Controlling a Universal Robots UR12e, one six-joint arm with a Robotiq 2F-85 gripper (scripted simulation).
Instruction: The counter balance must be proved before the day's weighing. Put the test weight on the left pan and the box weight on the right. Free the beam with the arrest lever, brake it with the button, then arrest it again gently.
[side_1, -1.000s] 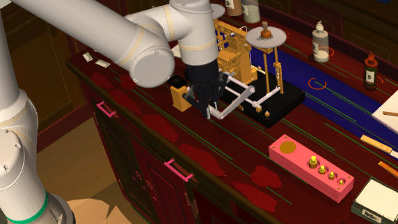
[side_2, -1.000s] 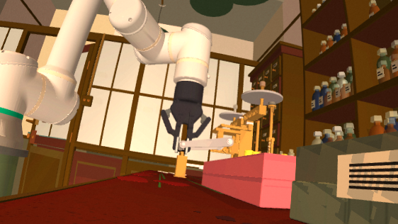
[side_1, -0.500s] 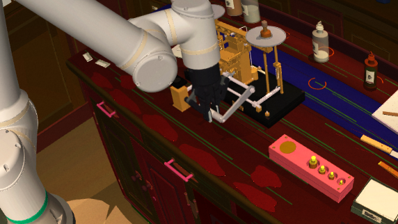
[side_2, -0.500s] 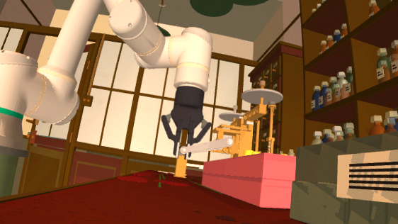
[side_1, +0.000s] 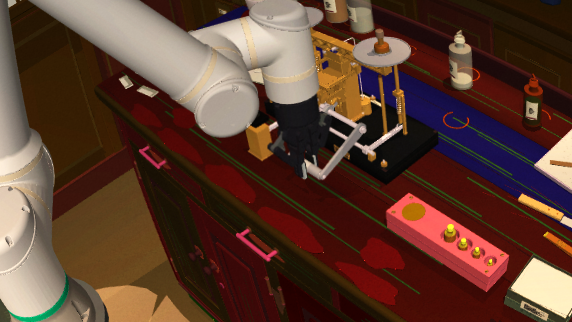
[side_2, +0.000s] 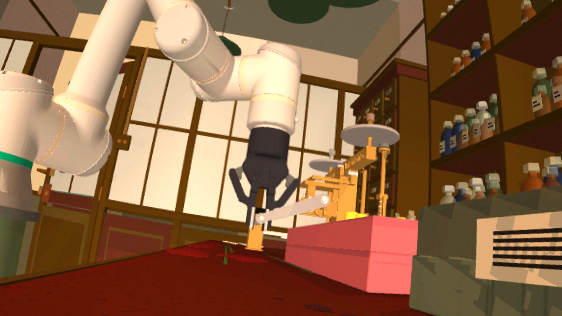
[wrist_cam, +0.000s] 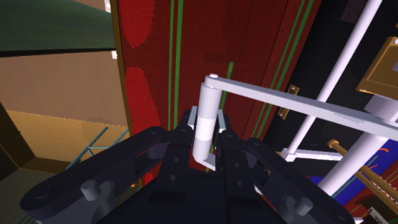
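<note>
The arrest lever's white handle (wrist_cam: 205, 122) is clamped in my closed gripper (side_1: 304, 167), at the free end of the lever arm (side_1: 340, 152) that slopes down from the balance toward the counter's front. The brass balance (side_1: 345, 85) stands on a black base (side_1: 395, 145) behind the gripper. Its near pan (side_1: 382, 50) carries a brown knobbed weight (side_1: 381, 41); the far pan is mostly hidden behind my arm. An orange post (side_1: 260, 141), which may carry the brake button, stands just left of the gripper.
The counter's front edge runs close below the gripper. A pink weight box (side_1: 447, 240) with several small brass weights lies to the right. Bottles (side_1: 460, 60) stand at the back, and a grey box (side_1: 540, 292) sits at the far right corner.
</note>
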